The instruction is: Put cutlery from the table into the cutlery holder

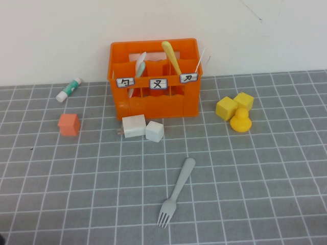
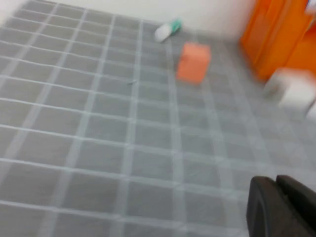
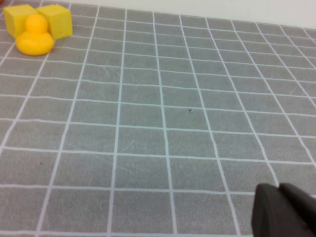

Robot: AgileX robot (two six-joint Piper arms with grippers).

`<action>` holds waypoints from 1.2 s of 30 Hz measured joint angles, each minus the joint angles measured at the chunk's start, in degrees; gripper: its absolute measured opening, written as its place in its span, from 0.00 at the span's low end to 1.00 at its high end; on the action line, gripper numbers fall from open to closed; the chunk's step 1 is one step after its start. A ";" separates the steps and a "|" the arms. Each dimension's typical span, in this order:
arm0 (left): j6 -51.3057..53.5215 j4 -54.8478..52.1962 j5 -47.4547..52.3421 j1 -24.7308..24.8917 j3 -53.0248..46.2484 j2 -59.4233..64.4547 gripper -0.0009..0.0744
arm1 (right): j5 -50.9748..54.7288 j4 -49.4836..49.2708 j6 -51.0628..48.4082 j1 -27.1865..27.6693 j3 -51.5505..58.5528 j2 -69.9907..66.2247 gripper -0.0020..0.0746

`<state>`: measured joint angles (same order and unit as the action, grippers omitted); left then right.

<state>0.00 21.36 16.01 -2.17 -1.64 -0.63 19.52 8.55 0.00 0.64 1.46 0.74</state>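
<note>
The light grey plastic fork [image 1: 176, 191] lies flat on the grey gridded table [image 1: 265, 168], front centre, with its tines toward the near edge. The orange cutlery holder [image 1: 156, 97] stands at the back centre and holds a yellow-handled utensil [image 1: 172, 55] and a pale mint utensil [image 1: 138, 69]; part of it also shows in the left wrist view [image 2: 279, 34]. Neither arm shows in the high view. My left gripper [image 2: 276, 180] is shut and empty, well above the table's left side. My right gripper [image 3: 279, 188] is shut and empty, over bare table on the right. Neither wrist view shows the fork.
Two white blocks [image 1: 143, 127] sit just in front of the holder. An orange cube [image 1: 69, 124] and a glue stick [image 1: 69, 89] lie to the left. Two yellow blocks [image 1: 234, 104] and a yellow duck [image 1: 240, 121] sit to the right.
</note>
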 joint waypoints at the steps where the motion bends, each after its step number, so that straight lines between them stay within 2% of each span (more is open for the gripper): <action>1: -0.68 2.65 -1.49 0.00 0.00 0.00 0.01 | 0.00 0.00 0.00 0.00 0.00 0.00 0.02; 5: -4.59 25.34 -9.44 0.00 0.00 0.00 0.01 | 0.08 0.00 0.00 0.00 0.00 0.00 0.02; 8: -5.25 35.63 -13.87 0.00 0.00 0.00 0.01 | 0.08 0.00 0.00 0.00 0.00 0.00 0.02; 14: -3.56 39.66 -19.61 0.00 0.00 0.00 0.01 | 0.08 0.00 0.00 0.00 0.00 0.00 0.02; 21: -2.63 39.45 -18.51 0.00 0.00 0.00 0.01 | 0.08 0.00 0.00 0.00 0.00 0.00 0.02; 24: 2.06 36.28 -11.42 0.00 2.51 0.00 0.01 | 0.08 0.00 0.00 0.00 0.00 0.00 0.02; 27: 7.35 28.11 -0.35 0.00 9.52 2.93 0.01 | 0.08 0.00 0.00 0.00 0.00 0.00 0.02; 32: 11.32 8.82 23.01 0.81 26.24 17.10 0.01 | 0.08 0.00 0.00 0.00 0.00 0.00 0.02; 36: 15.25 1.39 33.23 2.68 36.67 27.82 0.01 | 0.08 0.00 0.00 0.00 0.00 0.00 0.02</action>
<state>15.25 22.75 49.24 0.51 35.02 27.19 19.60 8.55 0.00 0.64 1.46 0.74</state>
